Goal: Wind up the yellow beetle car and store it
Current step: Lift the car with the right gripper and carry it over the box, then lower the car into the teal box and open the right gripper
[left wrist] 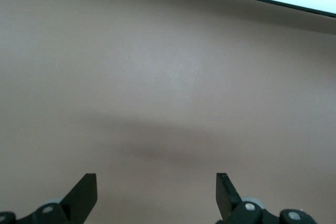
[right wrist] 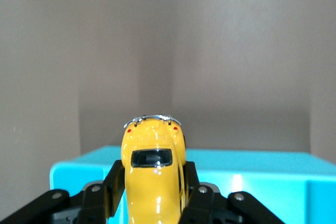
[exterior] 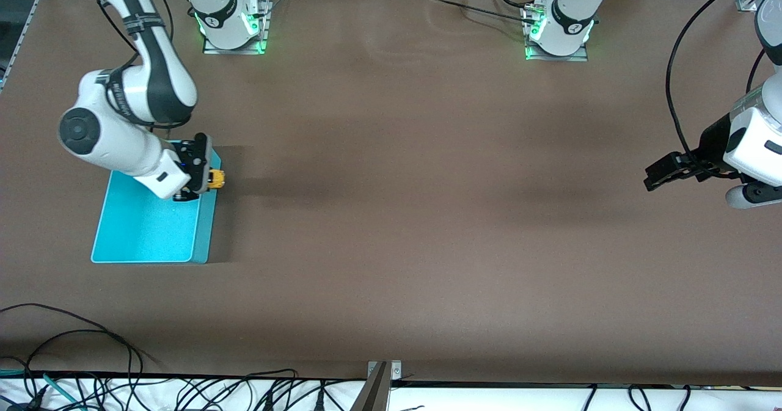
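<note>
Carrying the yellow beetle car (right wrist: 153, 174) to storage.
Right gripper (exterior: 204, 180) clamps it over the cyan bin (exterior: 146, 228) rim; left gripper (left wrist: 156, 195) waits, wide.

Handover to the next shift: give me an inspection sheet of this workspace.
Surface: brown table, bare across its middle.
Job's things: yellow beetle car clamped in the right gripper, in the air over the edge of the cyan bin; the bin stands toward the right arm's end and looks empty.
Clutter: nothing seen.
Grippers: right gripper shut on the car; left gripper open, empty, waiting over bare table at the left arm's end.
Cables: black cables along the table edge nearest the front camera; a black cable loops off the left arm.
Surroundings: both arm bases show green lights; metal framing at the corners.
</note>
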Robot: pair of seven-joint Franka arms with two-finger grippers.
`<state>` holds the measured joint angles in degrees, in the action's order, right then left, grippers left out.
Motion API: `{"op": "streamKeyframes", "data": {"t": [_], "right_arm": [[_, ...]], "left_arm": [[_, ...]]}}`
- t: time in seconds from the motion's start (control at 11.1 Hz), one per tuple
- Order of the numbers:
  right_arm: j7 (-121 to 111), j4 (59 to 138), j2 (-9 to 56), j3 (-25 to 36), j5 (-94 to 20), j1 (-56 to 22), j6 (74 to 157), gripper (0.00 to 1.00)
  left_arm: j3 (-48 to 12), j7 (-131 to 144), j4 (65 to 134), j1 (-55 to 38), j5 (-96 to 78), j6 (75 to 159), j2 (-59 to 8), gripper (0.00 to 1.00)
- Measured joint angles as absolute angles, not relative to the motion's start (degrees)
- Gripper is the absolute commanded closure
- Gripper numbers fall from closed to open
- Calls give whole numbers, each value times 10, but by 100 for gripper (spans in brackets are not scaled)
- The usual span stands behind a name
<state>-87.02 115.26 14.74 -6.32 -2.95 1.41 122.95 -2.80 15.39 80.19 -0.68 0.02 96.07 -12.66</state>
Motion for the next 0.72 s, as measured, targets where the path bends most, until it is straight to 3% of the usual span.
{"op": "streamKeyframes", "data": {"t": [0.72], "right_arm": [[-1079,1131,222,-58,-29,136,1179,100]], "left_arm": [[-28,154,802,-7,0,961,-127,0]]}}
